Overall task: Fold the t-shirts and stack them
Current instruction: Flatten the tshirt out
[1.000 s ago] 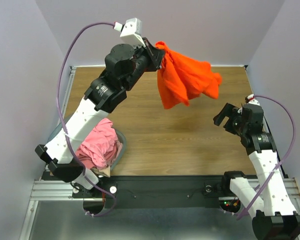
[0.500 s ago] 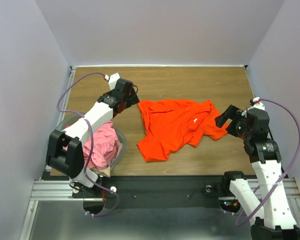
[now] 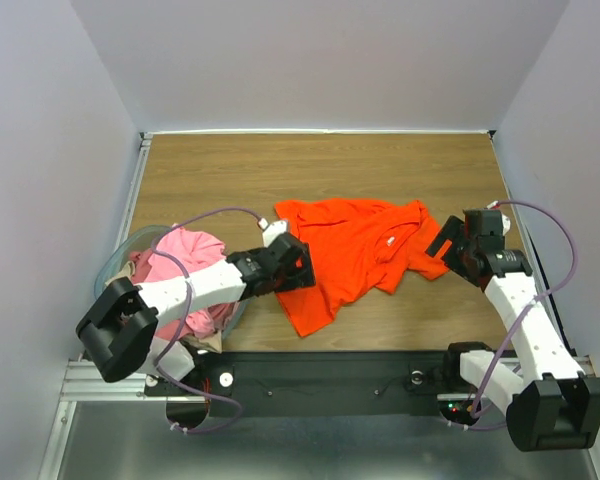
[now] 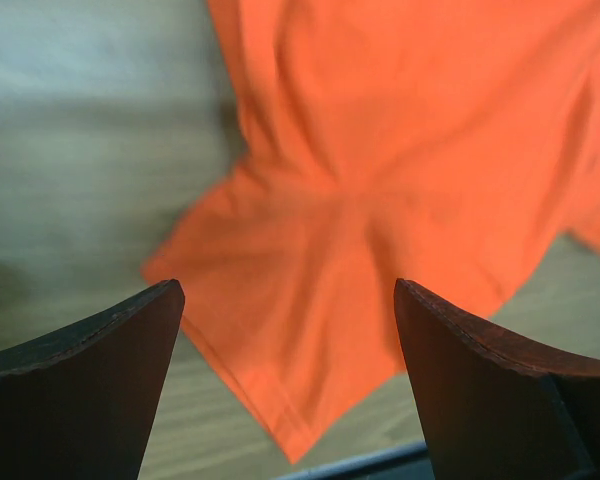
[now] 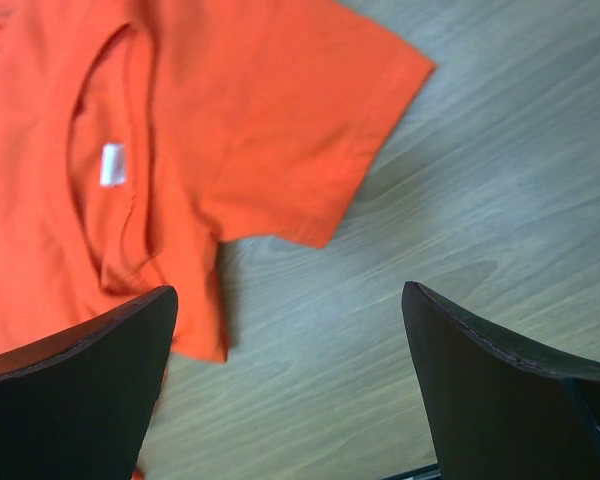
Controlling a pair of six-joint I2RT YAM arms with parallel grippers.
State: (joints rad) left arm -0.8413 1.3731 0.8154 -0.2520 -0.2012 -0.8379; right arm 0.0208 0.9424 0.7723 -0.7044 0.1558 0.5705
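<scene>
An orange-red t-shirt (image 3: 355, 252) lies rumpled and spread on the wooden table, its white neck label (image 5: 112, 164) facing up. My left gripper (image 3: 302, 268) hovers open over the shirt's near-left part; in the left wrist view the orange-red t-shirt (image 4: 380, 180) fills the space between and beyond my left gripper (image 4: 285, 290), with its near corner below. My right gripper (image 3: 443, 243) stands open beside the shirt's right sleeve (image 5: 320, 130); bare wood and a bit of the shirt's edge lie inside my right gripper (image 5: 290, 295). A pink t-shirt (image 3: 185, 265) is heaped in the basket (image 3: 118, 262), with a pale beige one (image 3: 208, 342) peeking out beneath.
The clear bluish basket sits at the table's near-left corner, under the left arm. Bare wood (image 3: 310, 165) stretches behind the orange shirt to the back wall. A black rail (image 3: 330, 375) runs along the table's near edge.
The left gripper opened and dropped the orange shirt from high at the back onto the table, then swung down to its near-left side. The right gripper moved closer to the sleeve.
</scene>
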